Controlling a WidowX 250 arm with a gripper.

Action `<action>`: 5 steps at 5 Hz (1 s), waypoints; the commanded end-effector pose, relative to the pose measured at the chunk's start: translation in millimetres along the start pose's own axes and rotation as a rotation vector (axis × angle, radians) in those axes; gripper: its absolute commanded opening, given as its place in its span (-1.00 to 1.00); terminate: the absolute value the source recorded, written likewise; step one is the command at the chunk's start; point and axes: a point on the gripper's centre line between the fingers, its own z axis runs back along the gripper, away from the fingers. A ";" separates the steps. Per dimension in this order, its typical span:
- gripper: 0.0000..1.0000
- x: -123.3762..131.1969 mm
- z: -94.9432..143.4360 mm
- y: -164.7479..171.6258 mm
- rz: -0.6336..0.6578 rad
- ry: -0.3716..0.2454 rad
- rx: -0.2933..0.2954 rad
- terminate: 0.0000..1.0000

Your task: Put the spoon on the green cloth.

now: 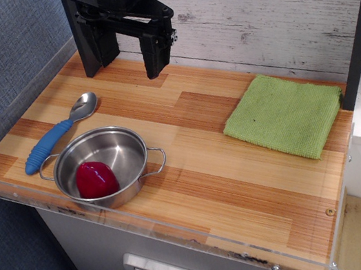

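Observation:
The spoon [61,132] lies flat on the wooden table at the left, with its silver bowl pointing back right and its ribbed blue handle pointing front left, just behind the pot's rim. The green cloth [284,115] lies flat at the right side of the table, near the back wall. My black gripper [158,65] hangs above the back of the table, behind and to the right of the spoon and well left of the cloth. It holds nothing. Its fingers stand wide apart, and the gap between them shows.
A steel two-handled pot [127,148] stands at the front left with a dark red object [95,179] inside it. A clear plastic lip [184,236] runs along the table's front and left edges. A grey plank wall stands behind.

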 end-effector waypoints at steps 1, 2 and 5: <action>1.00 0.0 0.0 0.0 0.000 0.000 0.000 -1.00; 1.00 -13.5 -8.7 29.2 0.031 -0.011 0.016 -1.00; 1.00 -41.2 -46.3 109.1 0.114 0.047 0.070 -1.00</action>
